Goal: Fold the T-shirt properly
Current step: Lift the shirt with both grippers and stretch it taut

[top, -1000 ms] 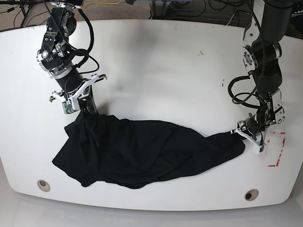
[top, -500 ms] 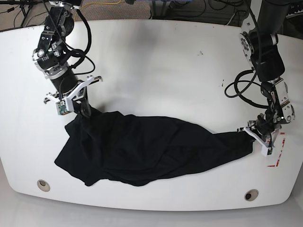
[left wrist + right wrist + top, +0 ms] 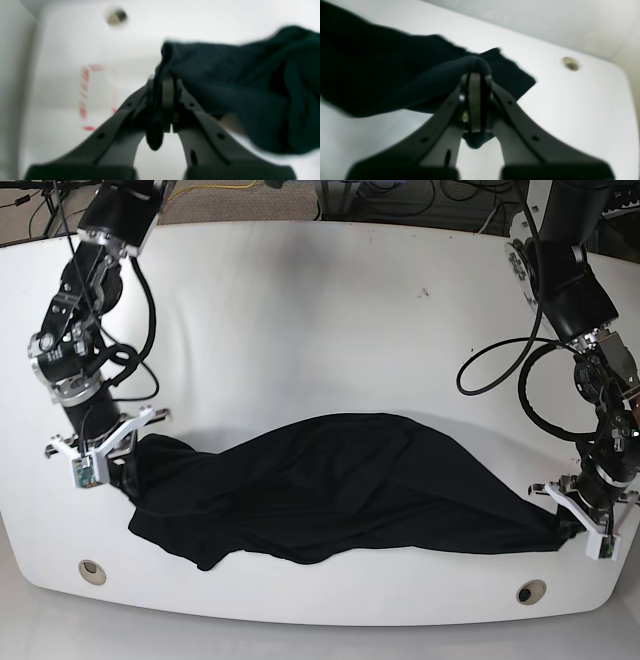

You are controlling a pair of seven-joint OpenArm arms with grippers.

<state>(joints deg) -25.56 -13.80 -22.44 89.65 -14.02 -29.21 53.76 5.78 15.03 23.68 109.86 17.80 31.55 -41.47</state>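
Black T-shirt (image 3: 340, 485) held up over the front half of the white desk (image 3: 330, 310), pinched at both ends and sagging in a crumpled band between. Left gripper (image 3: 578, 532) clamped fully closed on a fabric edge near the desk's front corner, beside the red tape marks (image 3: 86, 97); wrist view confirms cloth bunched between the closed jaws. Right gripper (image 3: 112, 465) likewise fully closed on the opposite end, a fold of cloth wrapped over the fingertips (image 3: 475, 82) in its wrist view.

Step in hand, by judgement: spreading the garment flat before any fold.

Advice for doing it well:
- Keep both grips firm; a slip at either end means regrasping.
- Pull the 2 ends apart evenly, only until the middle wrinkles ease, not so hard that the cloth tears free.
- Hold both ends at matching height and lay the shirt down away from the desk's front edge, where cloth now hangs close to the rim and the 2 grommet holes (image 3: 92, 571).
- Check for sleeves trapped beneath; not discernible from here.
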